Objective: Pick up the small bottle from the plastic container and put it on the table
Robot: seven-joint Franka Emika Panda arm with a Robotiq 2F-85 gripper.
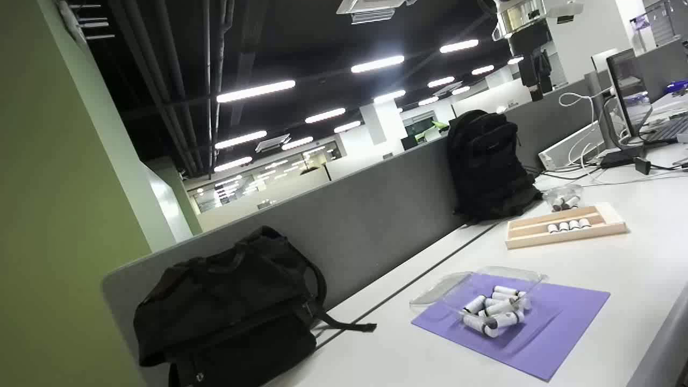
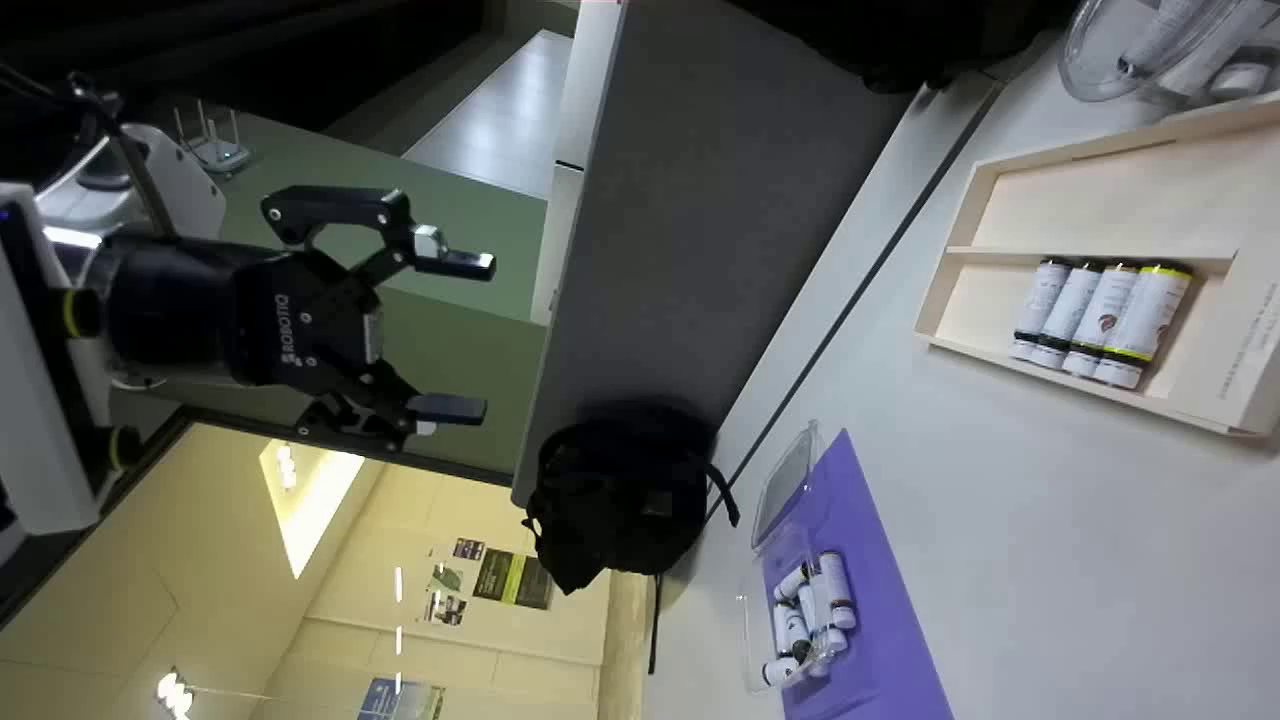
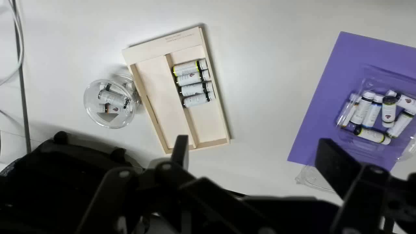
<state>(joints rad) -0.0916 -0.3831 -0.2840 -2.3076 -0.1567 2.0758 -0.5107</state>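
Open-plan office, w/ grey partition (image 1: 376, 215) along far side of white surface (image 1: 645, 263), monitor (image 1: 631, 88) & kbd (image 1: 669, 129) at right, rows of strip lts (image 1: 377, 64) o'head.

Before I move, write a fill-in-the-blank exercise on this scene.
The light wooden tray holds ____ small white-labelled bottles.
Beside it, a round clear plastic container stands on a long table coloured ____.
The clear plastic clamshell container rests partly on a flat mat coloured ____.
The black Robotiq gripper is ____, not shut.
Missing: four; white; purple; open.

Jaws apart — round container (image 3: 93, 96), bottles (image 3: 111, 97) inside
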